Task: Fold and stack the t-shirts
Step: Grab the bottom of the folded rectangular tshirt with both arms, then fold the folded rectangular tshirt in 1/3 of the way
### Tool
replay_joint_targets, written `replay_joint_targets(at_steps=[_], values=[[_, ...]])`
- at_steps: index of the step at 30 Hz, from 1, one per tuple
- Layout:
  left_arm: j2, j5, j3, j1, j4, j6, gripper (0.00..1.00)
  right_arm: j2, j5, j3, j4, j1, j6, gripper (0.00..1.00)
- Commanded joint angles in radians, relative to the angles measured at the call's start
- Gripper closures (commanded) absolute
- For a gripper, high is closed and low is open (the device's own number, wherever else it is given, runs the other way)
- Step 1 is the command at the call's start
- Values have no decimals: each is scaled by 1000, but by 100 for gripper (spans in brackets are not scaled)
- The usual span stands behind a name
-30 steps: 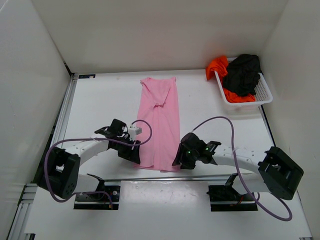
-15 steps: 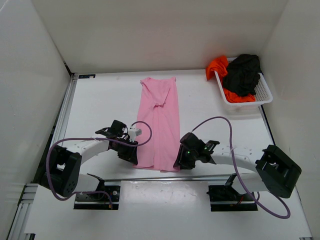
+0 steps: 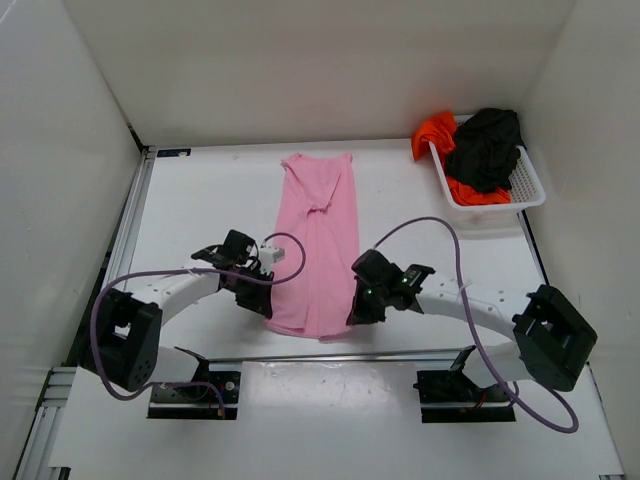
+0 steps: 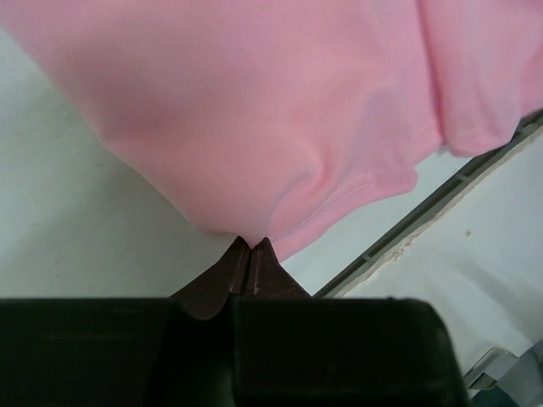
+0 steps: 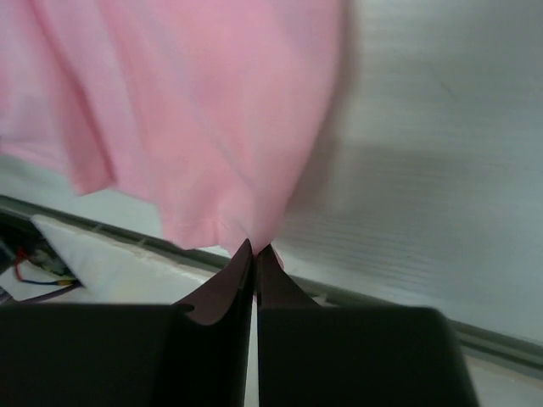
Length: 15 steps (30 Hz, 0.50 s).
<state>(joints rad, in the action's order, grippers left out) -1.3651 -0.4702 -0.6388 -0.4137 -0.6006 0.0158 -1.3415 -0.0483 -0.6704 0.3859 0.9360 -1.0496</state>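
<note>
Three shirts: pink shirt (image 3: 322, 235) out on the table (image 3: 200, 200); black shirt (image 3: 485, 145) and orange-red shirt (image 3: 435, 132) bundled in the white mesh basket (image 3: 527, 186) at the far right corner.
Pink shirt, lie: a long narrow strip folded lengthwise, running from the far middle of the table down to the near edge, between the two arms, with a bunched wrinkle toward its far end.
Left gripper (image 4: 249, 246): fingers pressed together on the near left corner of the pink shirt's hem, the cloth pinched at the tips and puckered just above them.
Right gripper (image 5: 254, 250): fingers closed on the near right corner of the same hem, a thin edge of cloth caught between the tips.
Near hem: bows toward the arms between the two grips.
Black shirt, lie: heaped on the orange-red shirt, above the basket rim.
Orange-red shirt, lie: spills over the basket's far left rim.
</note>
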Motion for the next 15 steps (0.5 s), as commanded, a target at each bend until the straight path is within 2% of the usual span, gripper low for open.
replay_joint_targets(at_steps=[1, 6, 10, 15], values=[[49, 4, -91, 0, -24, -16, 90, 18, 38, -165, 105, -32, 109, 100], [37, 109, -248, 0, -90, -16, 90, -56, -1, -339, 192, -170, 273, 100], [-55, 179, -463, 22, -137, -16, 90, -154, -85, -489, 214, -299, 361, 100], [-156, 212, -619, 52, -137, -16, 90, -327, -160, -681, 245, -413, 460, 100]])
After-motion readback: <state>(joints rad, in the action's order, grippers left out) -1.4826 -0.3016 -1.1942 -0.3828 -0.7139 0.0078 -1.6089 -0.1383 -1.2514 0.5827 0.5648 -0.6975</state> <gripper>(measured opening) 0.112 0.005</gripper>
